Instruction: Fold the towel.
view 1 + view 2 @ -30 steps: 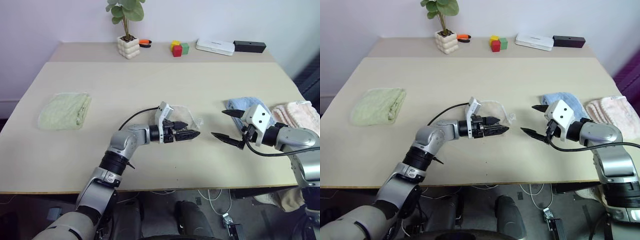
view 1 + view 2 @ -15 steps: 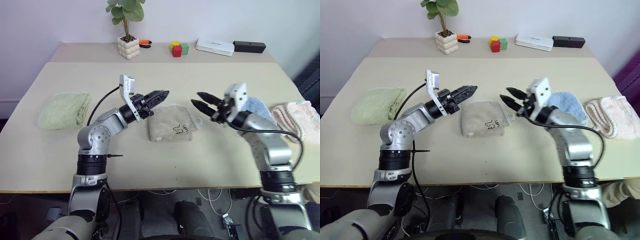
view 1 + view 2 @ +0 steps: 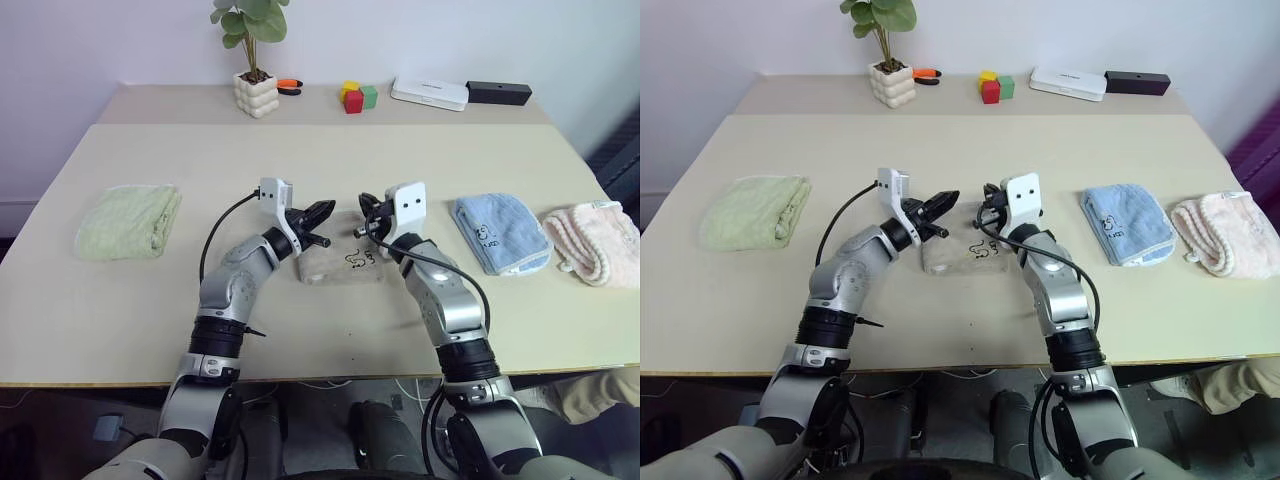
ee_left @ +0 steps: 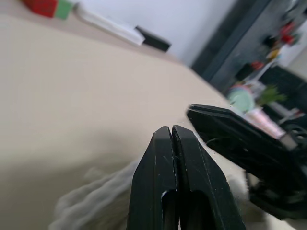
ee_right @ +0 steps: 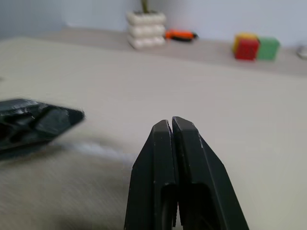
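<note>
At the table's (image 3: 120, 290) middle, near its front half, lies the towel (image 3: 345, 262), a beige folded pad with a small dark mark on top. Both grippers hang over its far edge, facing each other.

Over the towel's far left corner is the left gripper (image 3: 322, 212). Its two black fingers (image 4: 173, 158) are pressed flat together with no gap, and nothing is caught between them. The tips do not touch the cloth; they are above it. That arm rises from the table's front edge, bends at the elbow and reaches forward and toward the right, the gripper about level.

Opposite it, over the far right part of the towel, is the right gripper (image 3: 364, 208). Its fingers (image 5: 173, 153) are likewise closed tight on each other and hold nothing. This arm comes up from the front, bends and reaches forward and toward the left, also about level. The two sets of tips are near each other but apart.

Left of the towel, well apart, lies a green towel (image 3: 130, 220). To the right lie a blue towel (image 3: 497, 231) and, beyond it at the table's edge, a pink towel (image 3: 595, 240). On the raised back strip stand a potted plant (image 3: 255, 70), an orange tool (image 3: 289, 86), coloured blocks (image 3: 356, 96), a white box (image 3: 430, 94) and a black box (image 3: 498, 94).
</note>
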Robot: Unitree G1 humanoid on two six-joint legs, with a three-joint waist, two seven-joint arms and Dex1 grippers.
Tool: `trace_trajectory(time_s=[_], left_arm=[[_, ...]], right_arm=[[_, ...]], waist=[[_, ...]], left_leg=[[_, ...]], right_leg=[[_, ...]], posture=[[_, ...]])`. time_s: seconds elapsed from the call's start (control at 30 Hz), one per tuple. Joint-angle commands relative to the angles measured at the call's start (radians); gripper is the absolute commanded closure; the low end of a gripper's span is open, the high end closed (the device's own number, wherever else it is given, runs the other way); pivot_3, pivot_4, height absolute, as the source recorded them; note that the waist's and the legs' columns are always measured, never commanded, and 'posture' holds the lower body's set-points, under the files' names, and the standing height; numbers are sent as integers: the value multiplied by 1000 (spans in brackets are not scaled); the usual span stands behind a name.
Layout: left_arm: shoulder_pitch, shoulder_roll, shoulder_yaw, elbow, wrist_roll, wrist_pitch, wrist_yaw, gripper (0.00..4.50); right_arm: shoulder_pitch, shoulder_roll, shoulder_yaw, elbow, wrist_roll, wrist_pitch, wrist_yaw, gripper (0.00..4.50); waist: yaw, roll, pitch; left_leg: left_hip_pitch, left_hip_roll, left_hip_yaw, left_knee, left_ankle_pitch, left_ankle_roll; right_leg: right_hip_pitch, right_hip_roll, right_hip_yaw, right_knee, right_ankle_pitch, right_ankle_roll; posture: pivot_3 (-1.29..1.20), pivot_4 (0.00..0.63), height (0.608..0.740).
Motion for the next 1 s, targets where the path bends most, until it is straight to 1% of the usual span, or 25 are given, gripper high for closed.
trace_trajectory(time_s=[0.03, 0.13, 0.27, 0.43, 0.57, 0.73, 0.87, 0.93, 0.97, 1.0], left_arm=[[-15, -12, -12, 53, 39, -78, -12, 4483], [-6, -11, -20, 113, 68, -121, -28, 4483], [13, 4, -29, 181, 110, -178, -43, 4483], [47, 11, -17, 195, 118, -200, -41, 4483], [61, 15, -11, 178, 115, -213, -36, 4483], [81, 23, 22, 79, 57, -180, -49, 4483], [105, 64, 31, 9, 37, -137, -69, 4483], [114, 93, 43, -20, 15, -110, -87, 4500], [119, 111, 47, -39, 6, -99, -101, 4245], [123, 130, 54, -61, -16, -79, -128, 3968]], right_arm=[[41, 16, 36, 41, -51, -69, -23, 4443], [81, 13, 56, 71, -86, -77, -40, 4443], [117, -28, 78, 55, -139, -89, -37, 4443], [153, -44, 63, 27, -165, -78, -70, 4443], [165, -33, 52, 3, -167, -57, -100, 4443], [149, -36, 28, -4, -147, -42, -112, 4443], [134, -52, 4, -21, -140, -36, -107, 4443], [120, -43, -42, -37, -90, -6, -106, 3926], [111, -53, -49, -46, -89, 2, -100, 3645], [101, -68, -48, -59, -99, 6, -93, 3227]], waist=[[0, 0, 0], [1, 0, 0], [1, 0, -1], [1, 0, -2], [0, 0, -2], [0, 0, -2], [1, 0, -2], [1, 0, -2], [2, 0, -2], [1, 0, -2]], left_leg=[[0, 0, 0, 0, 0, 0], [0, 0, 0, 0, 0, 0], [1, 0, 0, 1, 0, 0], [3, 0, 0, 0, 0, 0], [7, 0, 0, -1, 0, 0], [8, 0, 0, -1, 0, 0], [8, 0, 0, -1, 0, 0], [8, 0, 0, -1, 0, 0], [8, 0, 0, -1, 0, 0], [8, 0, 0, -1, 0, 0]], right_leg=[[0, 0, 0, 0, 0, 0], [0, 0, 0, 0, 0, 0], [2, 0, 0, 0, 0, 0], [3, 0, 0, 0, 0, -1], [7, 0, 0, 0, -2, -3], [8, 0, 0, 0, -2, -4], [8, 0, 0, 0, -2, -4], [7, -1, 0, 0, -2, -4], [7, -1, 0, 0, -2, -4], [7, -1, 0, 0, -2, -4]], posture=[[0, 150, 740], [0, 150, 740], [0, 150, 740], [0, 150, 740], [0, 150, 740], [0, 150, 740], [0, 150, 740], [0, 150, 740], [0, 150, 740], [0, 150, 740]])
